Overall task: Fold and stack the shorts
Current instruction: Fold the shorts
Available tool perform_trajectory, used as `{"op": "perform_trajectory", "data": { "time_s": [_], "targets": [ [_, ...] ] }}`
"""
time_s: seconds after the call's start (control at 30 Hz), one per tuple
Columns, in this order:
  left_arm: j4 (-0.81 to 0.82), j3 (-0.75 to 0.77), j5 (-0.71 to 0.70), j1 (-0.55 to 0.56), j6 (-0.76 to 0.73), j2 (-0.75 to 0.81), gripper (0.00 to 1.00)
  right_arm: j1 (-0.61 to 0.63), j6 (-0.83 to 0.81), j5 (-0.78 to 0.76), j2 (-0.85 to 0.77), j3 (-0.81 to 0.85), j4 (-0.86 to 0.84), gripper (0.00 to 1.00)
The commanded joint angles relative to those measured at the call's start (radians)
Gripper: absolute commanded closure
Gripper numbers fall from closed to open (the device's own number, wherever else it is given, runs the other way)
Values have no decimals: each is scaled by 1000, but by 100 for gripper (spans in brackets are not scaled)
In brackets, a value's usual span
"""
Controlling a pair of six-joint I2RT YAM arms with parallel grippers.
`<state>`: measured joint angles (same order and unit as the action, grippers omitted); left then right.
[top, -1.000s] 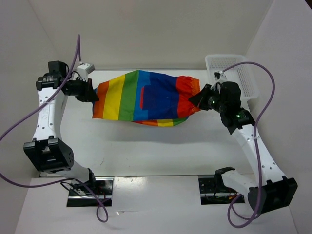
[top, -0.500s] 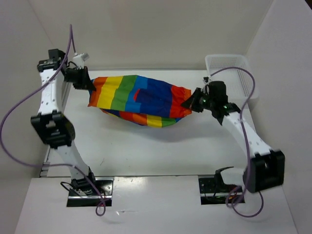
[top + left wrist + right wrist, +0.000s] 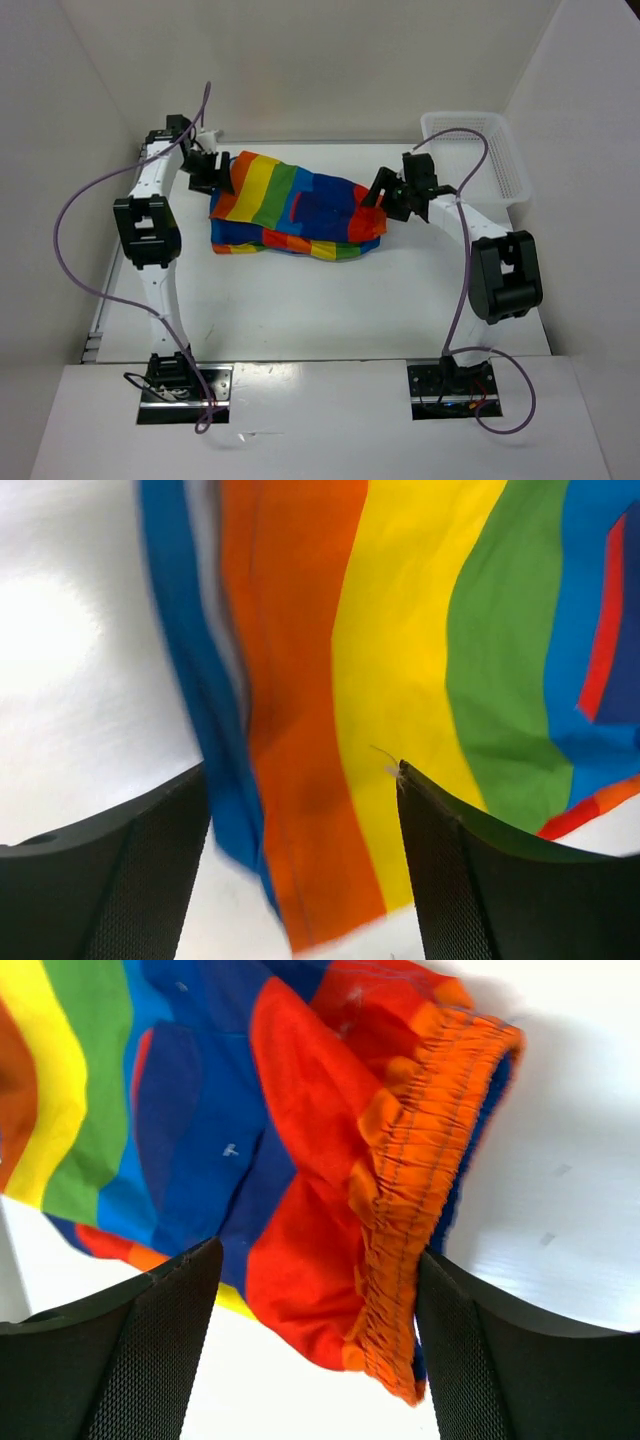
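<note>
The rainbow-striped shorts (image 3: 295, 205) lie doubled over on the white table at the back middle, with the orange waistband at their right end. My left gripper (image 3: 215, 178) hovers at their left end, jaws open. In the left wrist view the orange and yellow stripes (image 3: 400, 630) hang loose between the spread fingers of that gripper (image 3: 302, 770). My right gripper (image 3: 385, 195) is at the shorts' right end, also open. In the right wrist view the gathered orange waistband (image 3: 420, 1140) sits between the parted fingers of the right gripper (image 3: 320, 1250), brushing the right finger (image 3: 470, 1360).
A white mesh basket (image 3: 500, 150) stands at the back right corner, behind the right arm. Purple cables loop off both arms. White walls close in the table at the back and both sides.
Both grippers have opened and let go of the shorts. The shorts, held stretched in the air before, now lie folded on the table. Both arms have swung in toward the middle.
</note>
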<state>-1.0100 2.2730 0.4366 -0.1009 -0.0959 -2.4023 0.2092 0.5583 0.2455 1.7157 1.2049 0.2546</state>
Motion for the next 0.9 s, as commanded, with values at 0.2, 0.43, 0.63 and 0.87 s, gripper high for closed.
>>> {"op": "perform_trajectory", "data": {
  "time_s": [0.2,0.43,0.63,0.87],
  "targets": [
    [160,-669,-58,-54,-8,498,19,-14,52,-118,-154,-140,-12,19],
    [281,-937,-58,-63,-36,585,19,-14,86,-115,-123,-182,-3,20],
    [370,-955,-33,-54,-15,489,20,-14,133,-55,-114,-255,-61,20],
    [488,-1003,-53,-33,-2,483,31,51,190,-5,31,-236,-161,20]
  ]
}}
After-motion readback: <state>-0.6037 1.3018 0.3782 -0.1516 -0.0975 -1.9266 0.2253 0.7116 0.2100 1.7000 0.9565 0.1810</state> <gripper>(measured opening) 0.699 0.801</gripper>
